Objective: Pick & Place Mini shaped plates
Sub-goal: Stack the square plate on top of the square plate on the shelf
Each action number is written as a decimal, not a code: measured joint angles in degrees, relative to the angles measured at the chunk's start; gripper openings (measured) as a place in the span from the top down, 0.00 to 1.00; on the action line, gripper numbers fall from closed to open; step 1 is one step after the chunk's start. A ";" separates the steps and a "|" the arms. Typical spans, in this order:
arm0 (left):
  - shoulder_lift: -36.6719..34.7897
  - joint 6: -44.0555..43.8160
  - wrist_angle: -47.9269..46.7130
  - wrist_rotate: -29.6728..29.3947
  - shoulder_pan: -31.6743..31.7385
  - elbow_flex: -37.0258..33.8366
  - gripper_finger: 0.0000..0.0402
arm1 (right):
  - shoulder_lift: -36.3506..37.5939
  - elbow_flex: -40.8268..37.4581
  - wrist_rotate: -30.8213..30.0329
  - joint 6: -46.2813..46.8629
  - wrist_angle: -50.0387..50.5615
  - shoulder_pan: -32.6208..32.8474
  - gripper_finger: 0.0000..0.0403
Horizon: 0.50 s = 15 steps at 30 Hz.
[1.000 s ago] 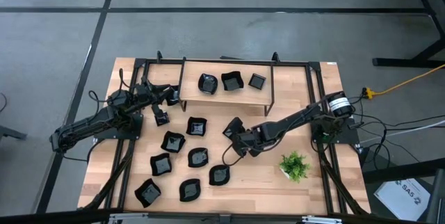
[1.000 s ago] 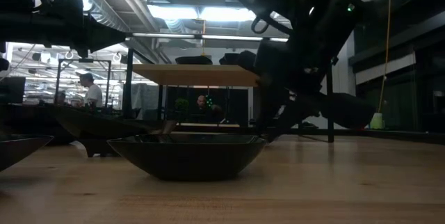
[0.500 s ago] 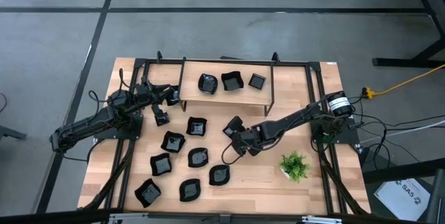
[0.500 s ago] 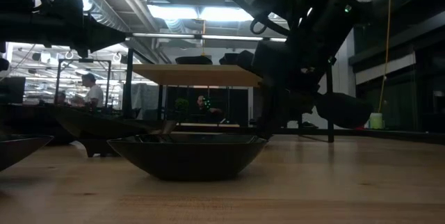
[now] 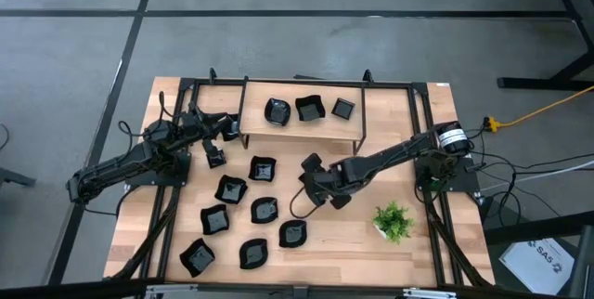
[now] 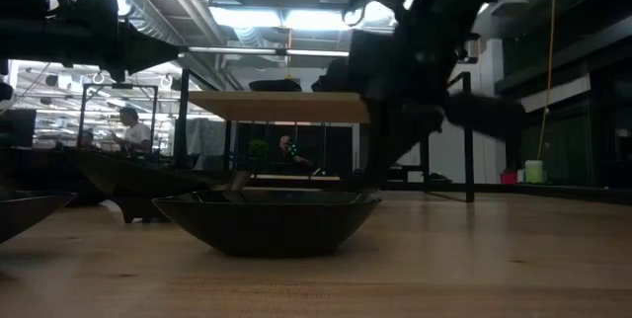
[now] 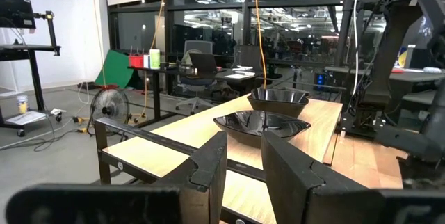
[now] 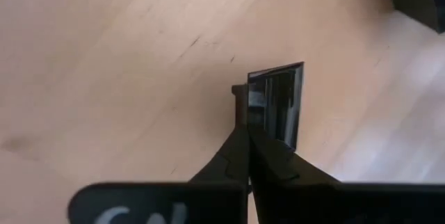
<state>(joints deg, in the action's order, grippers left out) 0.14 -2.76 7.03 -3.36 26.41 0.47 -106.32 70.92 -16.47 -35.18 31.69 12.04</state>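
Here the right gripper hangs over the middle of the wooden table, just in front of the low shelf, and its fingers are pressed together on the rim of a small square black plate. In the right wrist view that plate sits edge-on between the finger tips with bare wood behind it (whether it rests on the table or hangs clear of it cannot be told from there). In the low view the right arm shows as a dark mass above the table, too dim to read the grip.

The left gripper waits near the left end of the shelf, its fingers spread with a gap between them and nothing in it. Its wrist view looks along the shelf top at two black dishes, one behind the other.

Three black plates stand in a row on the shelf. Seven more lie scattered on the table in front of it, between the two arms and toward the near edge. One of these fills the foreground of the low view as a shallow bowl. A small green plant stands on the right side of the table, apart from the plates.
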 joint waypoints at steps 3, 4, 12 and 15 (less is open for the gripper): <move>0.00 0.02 0.00 -0.01 -0.01 0.00 0.79 | 0.02 4.19 2.45 2.77 5.10 -0.91 1.00; 0.00 0.00 0.00 0.00 -0.02 0.00 0.79 | 0.03 5.53 2.99 3.34 6.24 -1.18 1.00; 0.00 0.00 0.00 -0.02 0.00 -0.02 0.79 | 0.15 18.72 4.71 12.91 17.62 -2.48 1.00; 0.00 0.02 0.00 0.00 -0.01 0.00 0.79 | 0.15 24.06 4.69 18.55 22.44 -2.48 1.00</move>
<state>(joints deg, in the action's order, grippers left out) 0.14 -2.74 7.03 -3.36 26.40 0.47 -106.17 94.98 -11.78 -16.63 54.13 9.56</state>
